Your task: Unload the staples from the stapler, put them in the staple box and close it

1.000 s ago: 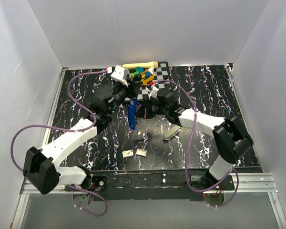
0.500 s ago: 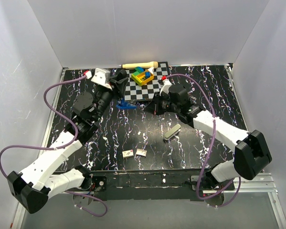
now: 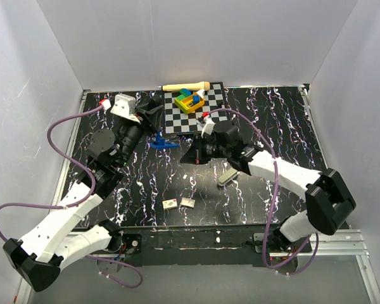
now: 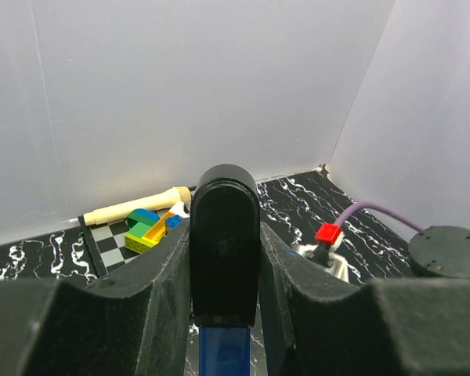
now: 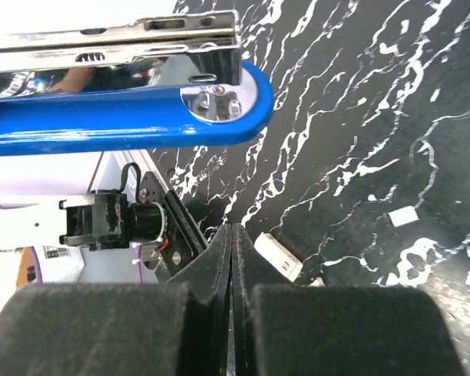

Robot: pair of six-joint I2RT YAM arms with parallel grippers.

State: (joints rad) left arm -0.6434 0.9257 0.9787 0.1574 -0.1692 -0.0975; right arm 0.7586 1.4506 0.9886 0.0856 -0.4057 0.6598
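Held up in the air over the worktop (image 3: 291,126): stapler (image 3: 163,140), blue, in the top view just beside the near left corner of the board (image 3: 209,101).
Stapler, detail: the right wrist view showed the blue body level, with the silvery inner part just above it.
Left pincer (image 4: 224,262): clamped on the stapler's black end, which stood up between the fingers (image 4: 164,282), with blue showing below it.
Right pincer (image 5: 232,266): closed together and empty, well above the worktop, near the stapler but apart from it.
Board: checkered, black and white, against the back wall.
Blocks (image 3: 190,100): a coloured cluster of yellow, green and blue, lying on the board.
Stick (image 3: 185,86): pale wood, lying along the board's far edge.
Grey piece (image 3: 228,175): oblong, on the worktop under the right arm.
Small pieces (image 3: 179,202): two, side by side, near the front edge.
Worktop: black with white veining.
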